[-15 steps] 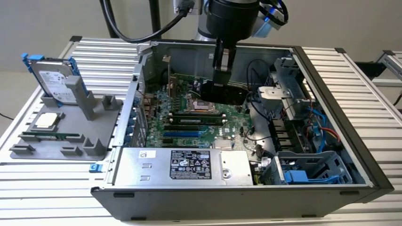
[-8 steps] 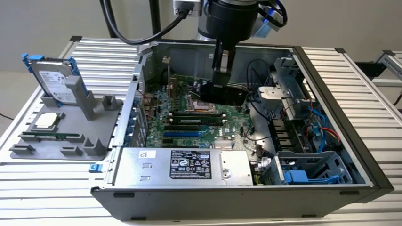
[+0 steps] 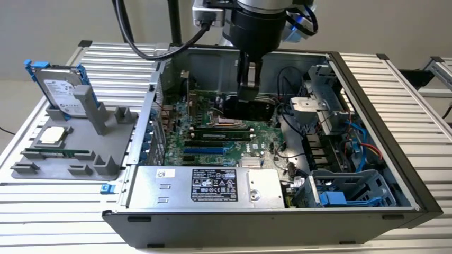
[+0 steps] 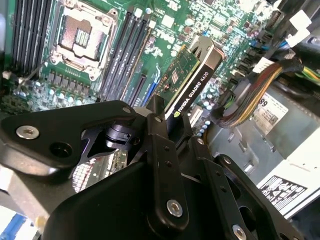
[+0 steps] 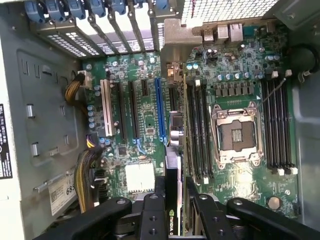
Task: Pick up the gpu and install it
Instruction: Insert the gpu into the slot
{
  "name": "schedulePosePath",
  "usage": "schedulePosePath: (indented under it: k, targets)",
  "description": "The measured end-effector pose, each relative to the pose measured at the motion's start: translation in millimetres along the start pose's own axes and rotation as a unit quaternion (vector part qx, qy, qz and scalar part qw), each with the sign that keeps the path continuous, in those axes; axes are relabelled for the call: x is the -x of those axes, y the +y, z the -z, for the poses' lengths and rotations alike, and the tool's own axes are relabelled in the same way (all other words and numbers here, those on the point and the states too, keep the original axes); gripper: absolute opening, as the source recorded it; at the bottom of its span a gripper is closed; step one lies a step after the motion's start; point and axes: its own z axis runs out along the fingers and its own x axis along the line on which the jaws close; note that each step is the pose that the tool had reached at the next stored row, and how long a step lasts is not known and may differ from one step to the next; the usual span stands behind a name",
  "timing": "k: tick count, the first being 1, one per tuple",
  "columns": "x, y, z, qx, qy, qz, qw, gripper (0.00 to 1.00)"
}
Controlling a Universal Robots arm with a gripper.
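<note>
Second wrist view had the end effector [image 4: 167,127] clamped on the gpu [image 4: 192,80], hanging over the motherboard [image 4: 165,30], pickup done, not yet slotted in.

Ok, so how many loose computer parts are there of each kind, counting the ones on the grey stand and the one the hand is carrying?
gpu: 1
hard drive: 1
silver square chip: 1
memory stick: 1
Total: 4

The gpu [image 4: 192,75] — green board, black shroud — hangs edge-down, clamped, above the motherboard [image 4: 165,30].
</note>
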Motion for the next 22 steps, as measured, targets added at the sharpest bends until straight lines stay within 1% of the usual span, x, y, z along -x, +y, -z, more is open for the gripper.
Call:
schedulePosePath:
  k: [1,7,8,10,14,18,22]
  targets:
    - [0.0,0.2,-1.7,-0.0001,0.0001,0.007,1.0,0.0]
    - [-0.2,4.8,-12.5,-0.0004,0.0004,0.03,0.9996,0.0]
    - [-0.4,6.7,-14.4,-0.0004,0.0004,0.031,0.9995,0.0]
    - [-0.8,13.0,-18.3,-0.0004,0.0004,0.031,0.9995,0.0]
    - [-1.9,21.6,-25.7,-0.0005,0.0004,0.031,0.9995,0.0]
    - [-4.2,27.1,-33.0,-0.0004,0.0004,0.031,0.9995,0.0]
    - [-8.4,30.2,-40.4,-0.0005,0.0004,0.031,0.9995,0.0]
